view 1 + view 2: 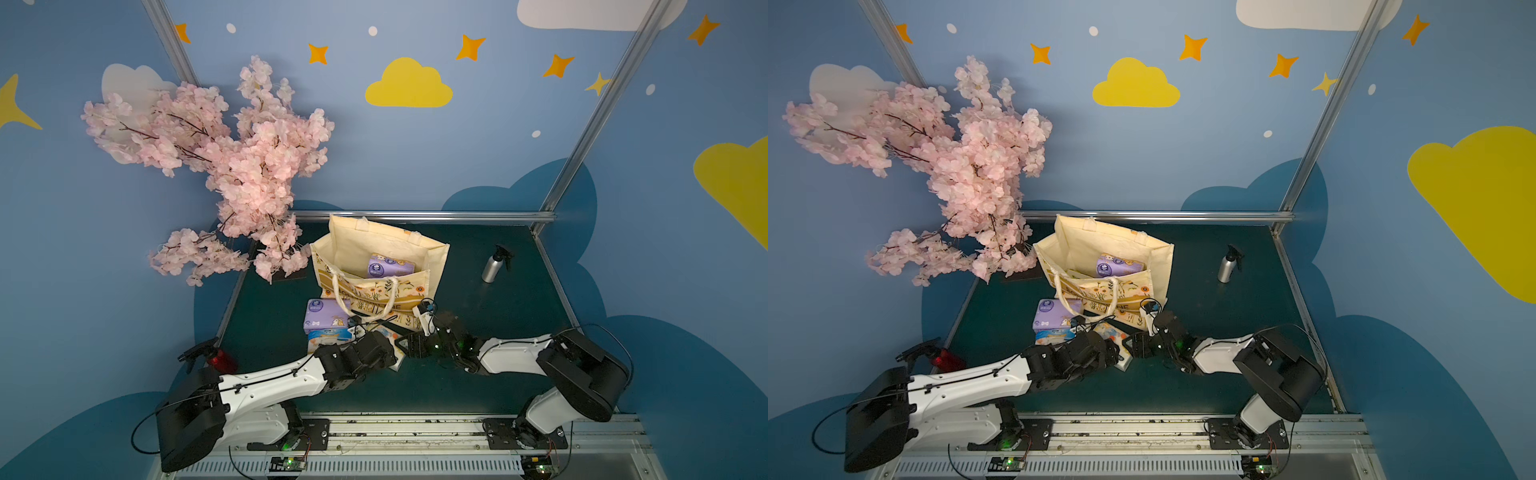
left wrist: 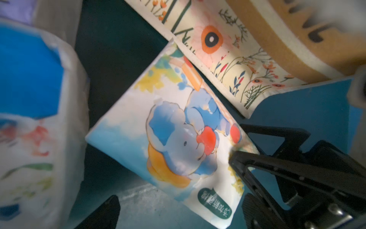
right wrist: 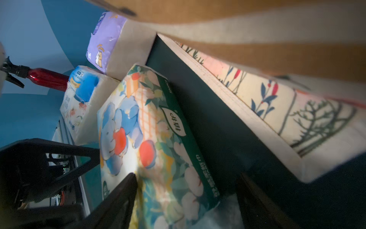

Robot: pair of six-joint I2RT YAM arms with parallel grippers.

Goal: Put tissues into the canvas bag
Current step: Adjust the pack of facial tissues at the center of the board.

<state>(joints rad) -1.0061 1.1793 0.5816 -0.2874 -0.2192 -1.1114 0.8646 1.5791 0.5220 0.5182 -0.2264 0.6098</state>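
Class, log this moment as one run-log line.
target: elephant-print pack; right pincer: open, astride it; left pincer: open; canvas bag: holds purple pack

**Sky mural on every side**

In both top views, blue walls (image 1: 415, 166) fill the upper frame, painted with a yellow cloud (image 1: 408, 85), orange stars (image 1: 470, 47) and a white cloud (image 1: 582, 14) at upper right. Aluminium posts (image 1: 602, 108) slant down to the dark green desk (image 1: 478, 316) at lower centre. A pink blossom tree (image 1: 245, 166) spreads across the left. The light is dim.
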